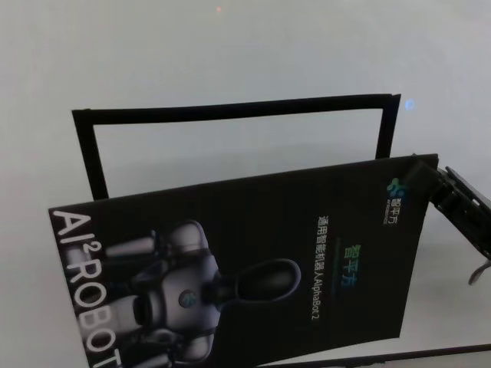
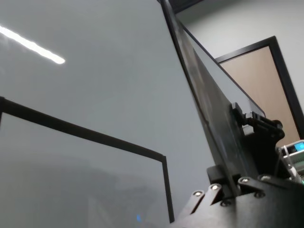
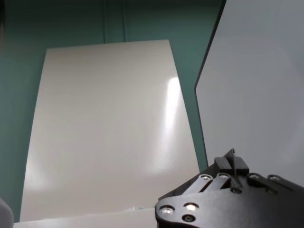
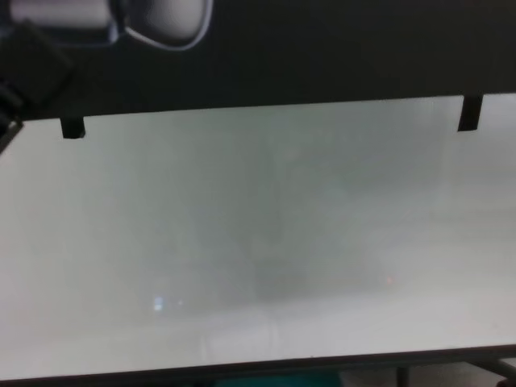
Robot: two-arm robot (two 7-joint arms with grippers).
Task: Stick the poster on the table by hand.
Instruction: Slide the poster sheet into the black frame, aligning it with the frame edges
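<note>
white and glossy, the desk (image 1: 230,54) fills the head view. on it lies a three-sided outline of narrow black strips (image 1: 230,111), open toward the robot. the poster (image 1: 253,268) is held above the desk, tilted, overlapping the open side of the outline; its print shows a grey-white robot, "ai² robot" lettering along its left side and a small logo near the far right corner. the right hand (image 1: 430,184) meets the poster at that far right corner, its black ribbed body reaching in from the right edge.

left wrist view: the poster (image 2: 209,109) is seen edge-on, rising as a thin dark sheet from the left hand (image 2: 228,187), whose fingers are clamped on its edge. the desk (image 2: 95,95) and a corner of the strip outline (image 2: 95,135) sit behind it. a doorway shows beyond.

right wrist view: the right hand (image 3: 232,175) pinches a thin edge of the poster (image 3: 256,85), with the pale, dark-rimmed desk beside it. a white panel stands against a teal wall.

chest view: the poster's dark printed face spans the top, above the bare desk (image 4: 258,242). two strip ends show below it.
</note>
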